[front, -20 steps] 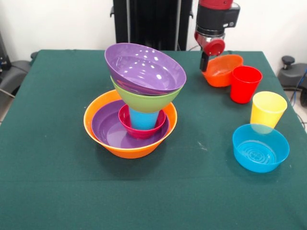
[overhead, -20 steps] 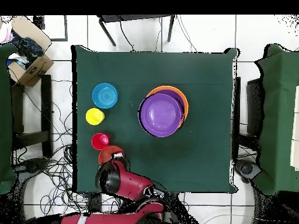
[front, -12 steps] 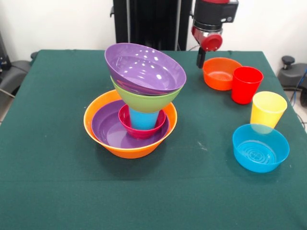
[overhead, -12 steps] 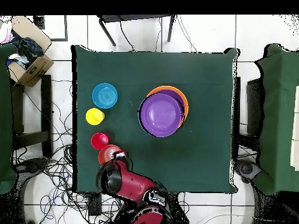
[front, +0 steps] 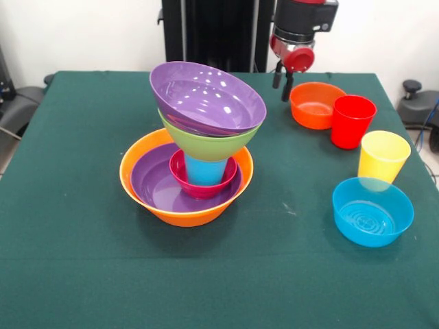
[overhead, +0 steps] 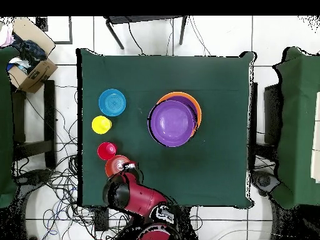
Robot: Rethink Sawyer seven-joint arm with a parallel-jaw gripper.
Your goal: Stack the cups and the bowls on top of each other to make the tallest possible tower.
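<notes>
The tower (front: 195, 147) stands upright at centre: large orange bowl (front: 180, 209), purple bowl, pink-red bowl, blue cup, lime bowl, tilted purple bowl (front: 206, 96) on top; at its 3 o'clock sit small orange bowl (front: 315, 104), red cup (front: 351, 120), yellow cup (front: 382, 157), blue bowl (front: 372, 211).

Red and black arm reaching down, hand (front: 282, 83) empty, two dark fingers (front: 289, 90) apart

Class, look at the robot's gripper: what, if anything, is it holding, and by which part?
Nothing is held. The gripper hangs open and empty above the table, just beside the small orange bowl, which sits flat on the cloth, released.
</notes>
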